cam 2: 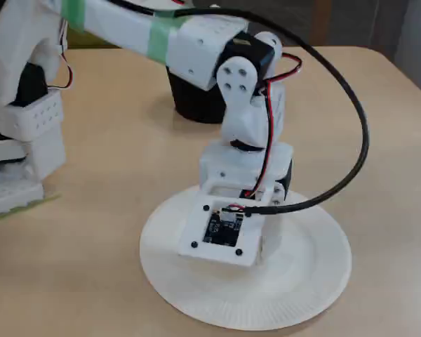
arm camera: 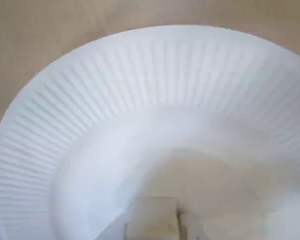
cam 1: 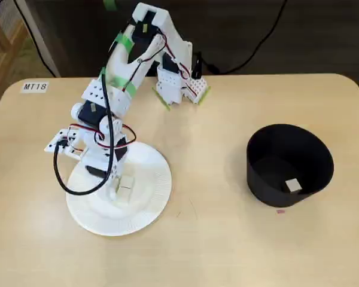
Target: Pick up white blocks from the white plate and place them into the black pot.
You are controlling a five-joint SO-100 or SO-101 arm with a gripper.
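In a fixed view, small cream-tinted white blocks lie in the middle of the white plate, at the lower left of the frame. They are cube-shaped with soft, matte faces. In the wrist view, one of them sits at the bottom edge, close to the lens and blurred. The plate is round, of thin white paper, with a smooth flat centre and a rim full of fine radial ribs.

The gripper reaches down onto the plate, right at the blocks. Its fingertips are hidden by the wrist body in both fixed views, so I cannot tell if the jaws are apart or closed on a block; perhaps they stand around one. The arm is of white plastic, with green tape bands, a black cable and red wires.

The black pot stands well apart, at the right of the frame. It is matte, round, with tall plain walls, and one white block lies on its bottom. All rests on a pale wooden table with rounded corners.
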